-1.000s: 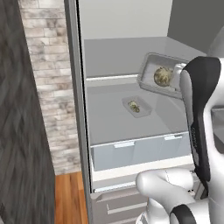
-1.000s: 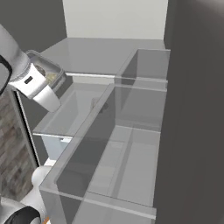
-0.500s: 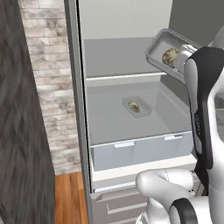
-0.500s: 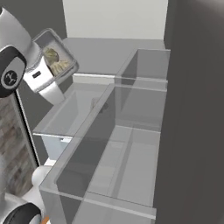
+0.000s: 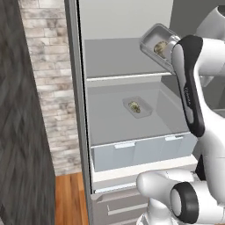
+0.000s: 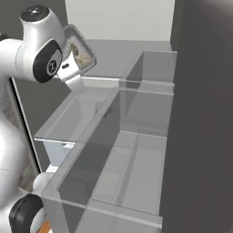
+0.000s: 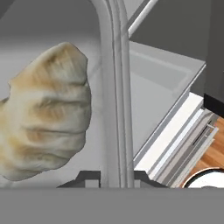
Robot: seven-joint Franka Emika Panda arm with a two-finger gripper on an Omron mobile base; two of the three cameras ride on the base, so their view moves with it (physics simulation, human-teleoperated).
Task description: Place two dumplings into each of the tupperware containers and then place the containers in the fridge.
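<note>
- Gripper (image 7: pixel 117 178): clamped on the rim of a container (image 5: pixel 159 47), carried high at the upper shelf level of the fridge (image 5: pixel 127 79), tilted toward the left base camera.
- Hand view: the wall of the held container runs up between the fingertips; a dumpling (image 7: pixel 46 111) sits just beside it, inside the tray.
- Second container (image 5: pixel 137 106): lies flat on the lower shelf (image 5: pixel 110 123) with dumplings in it, well apart from the held one.
- Handling, as judged: the tray is light, thin-walled and smooth, so a rim pinch is the only purchase; it may pivot in the grip. The dumplings are loose, soft and liable to slide toward the low edge while the tray is tilted.
- Surface: both shelves are flat, pale and bare beyond the second container; the drawer (image 5: pixel 140 151) sits below.
- Room: brick wall (image 5: pixel 48 88) left of the fridge, wood floor (image 5: pixel 70 197) beneath; door bins (image 6: pixel 132 150) stand on the right.
</note>
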